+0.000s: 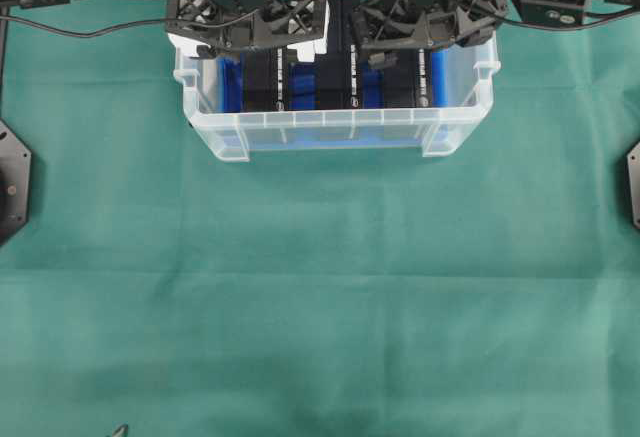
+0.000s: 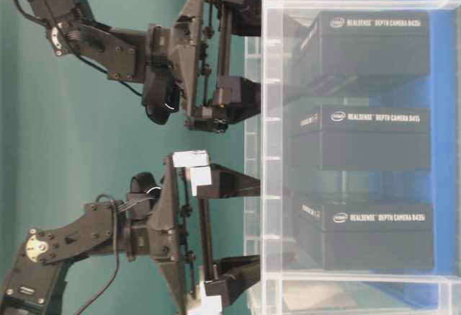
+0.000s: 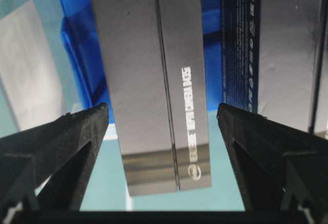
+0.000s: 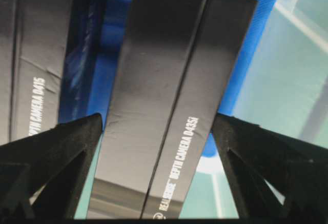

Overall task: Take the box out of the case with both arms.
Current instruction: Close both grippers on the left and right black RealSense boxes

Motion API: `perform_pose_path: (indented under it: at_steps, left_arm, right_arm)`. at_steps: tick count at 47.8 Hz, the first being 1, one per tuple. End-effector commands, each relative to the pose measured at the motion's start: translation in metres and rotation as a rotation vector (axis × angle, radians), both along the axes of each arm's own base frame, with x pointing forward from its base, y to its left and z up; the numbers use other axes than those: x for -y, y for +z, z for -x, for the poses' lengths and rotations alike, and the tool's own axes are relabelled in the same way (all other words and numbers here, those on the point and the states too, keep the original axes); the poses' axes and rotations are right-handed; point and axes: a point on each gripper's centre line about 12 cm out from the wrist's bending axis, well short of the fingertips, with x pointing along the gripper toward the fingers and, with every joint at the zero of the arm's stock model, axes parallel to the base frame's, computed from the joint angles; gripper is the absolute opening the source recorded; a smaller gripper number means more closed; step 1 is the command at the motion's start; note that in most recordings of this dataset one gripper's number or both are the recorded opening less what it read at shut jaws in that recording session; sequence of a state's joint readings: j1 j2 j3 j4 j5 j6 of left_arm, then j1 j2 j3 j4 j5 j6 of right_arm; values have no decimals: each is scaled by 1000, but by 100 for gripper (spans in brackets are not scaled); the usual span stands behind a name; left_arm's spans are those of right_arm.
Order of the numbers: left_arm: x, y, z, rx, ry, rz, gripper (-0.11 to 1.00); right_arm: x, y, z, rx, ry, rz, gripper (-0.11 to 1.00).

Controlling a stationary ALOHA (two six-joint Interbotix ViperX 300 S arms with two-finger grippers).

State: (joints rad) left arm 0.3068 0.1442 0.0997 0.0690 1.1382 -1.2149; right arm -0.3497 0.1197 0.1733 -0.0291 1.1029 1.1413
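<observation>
We hang our two grippers over the case [image 1: 330,132], jaws spread wide and gripping nothing, each straddling one black RealSense depth camera box. Nearest the left gripper [image 3: 163,119], w/ its fingertips [image 3: 87,124] flanking it and daylight showing on both sides, is the left box [image 3: 154,80]. No contact yet. Same story on the right: the right gripper [image 4: 156,124] brackets the right box [image 4: 169,96], pads apart from the cardboard.

We judge the spread is deliberate: the boxes stand on edge, so a straddle-then-close pinch across the narrow faces looks like the plan. Beyond each gripper's own box, the middle box [image 1: 335,82] stands between the two, untouched, w/ blue lining visible in the gaps.

The task's boxes sit in the case, below and ahead of the fingertips, on the blue sheet [image 2: 441,149] at its bottom.

What the views split: wrist cams show the clearance at the pads but not depth into the case. The table-level view shows three boxes in a row and both grippers' fingers at the rim, barely past it. The overhead shows only the boxes' upper edges, mostly hidden by the gripper frames, plus the green cloth [image 1: 320,307] spread around the case.
</observation>
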Motion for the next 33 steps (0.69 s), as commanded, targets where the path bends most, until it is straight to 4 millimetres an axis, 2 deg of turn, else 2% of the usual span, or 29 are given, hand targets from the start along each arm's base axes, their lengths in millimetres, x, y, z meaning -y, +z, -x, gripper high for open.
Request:
perform_pose_path:
  at_steps: [1,22,33]
  left_arm:
    - [-3,3,0,20,5,-8,82]
    - [-7,-23,2,-11,12,7,82]
    - [-6,-26,3,-15,12,9,82]
  right_arm:
    - [0,3,2,6,2,6,96]
    - [4,-6,9,-19,-13,-3,96]
    - [4,-12,9,-32,-17,-12,96]
